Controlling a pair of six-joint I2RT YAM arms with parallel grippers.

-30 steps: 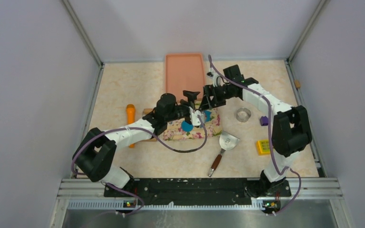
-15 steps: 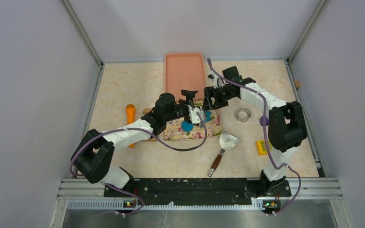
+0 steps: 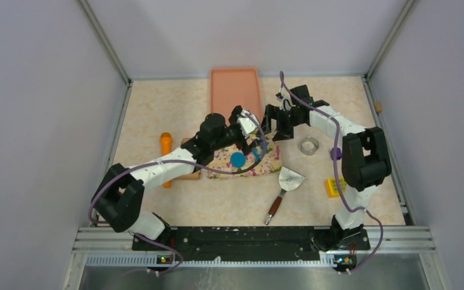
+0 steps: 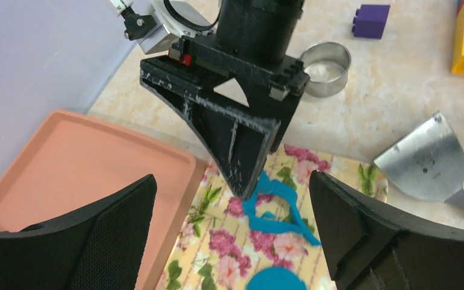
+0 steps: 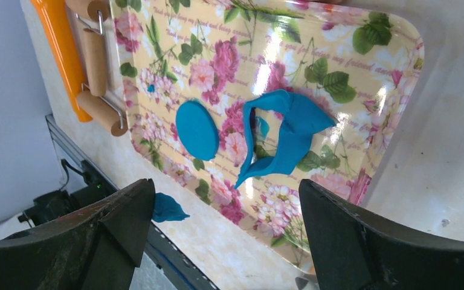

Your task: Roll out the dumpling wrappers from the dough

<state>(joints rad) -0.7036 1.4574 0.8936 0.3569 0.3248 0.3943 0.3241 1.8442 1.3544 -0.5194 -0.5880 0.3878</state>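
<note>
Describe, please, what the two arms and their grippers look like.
The left arm and right arm both have white link shells with black joints and a purple cable looped alongside. The left gripper and right gripper are black with broad wedge-shaped fingers; the left gripper's fingers have mesh-textured inner faces, and the right gripper shows whitish scuffs.

The top view looks steeply down from behind the arm bases (image 3: 151, 235), far enough to hold the whole counter (image 3: 157, 115). Both wrist views hang close over the floral tray (image 4: 217, 241), facing across it from opposite sides, sharing the dough (image 5: 284, 136) there.
</note>
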